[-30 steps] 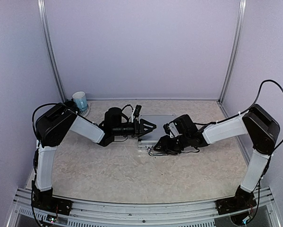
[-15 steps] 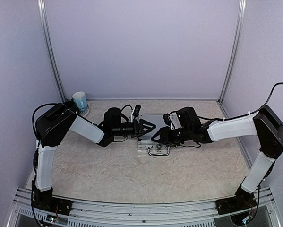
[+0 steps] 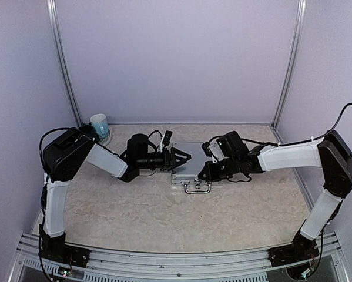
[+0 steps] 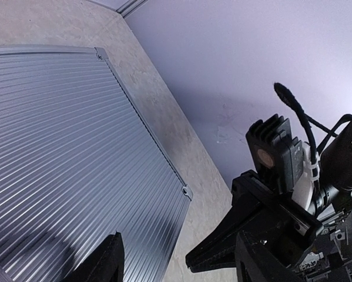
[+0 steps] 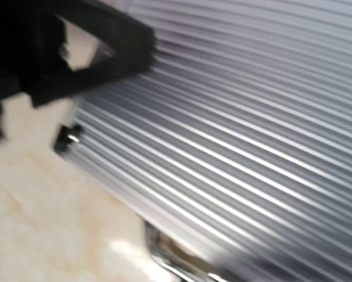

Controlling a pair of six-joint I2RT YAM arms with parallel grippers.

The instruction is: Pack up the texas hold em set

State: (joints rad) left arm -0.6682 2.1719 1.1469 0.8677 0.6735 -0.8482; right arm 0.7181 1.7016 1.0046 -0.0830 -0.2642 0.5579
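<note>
- The silver aluminium case [image 3: 190,166] lies closed and flat on the table [image 3: 164,217], with its handle [image 3: 197,188] toward the table's front edge.
- The right jaws are clenched on nothing over the lid's near right part. The left jaws stand released at its left edge.
- The lid probably needs seating, so press straight down near the front edge and brace the left side against sliding.

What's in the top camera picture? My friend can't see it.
A closed silver ribbed metal case lies flat, with the open left tool and the shut right tool over it. A light blue mug stands at the back left.
</note>
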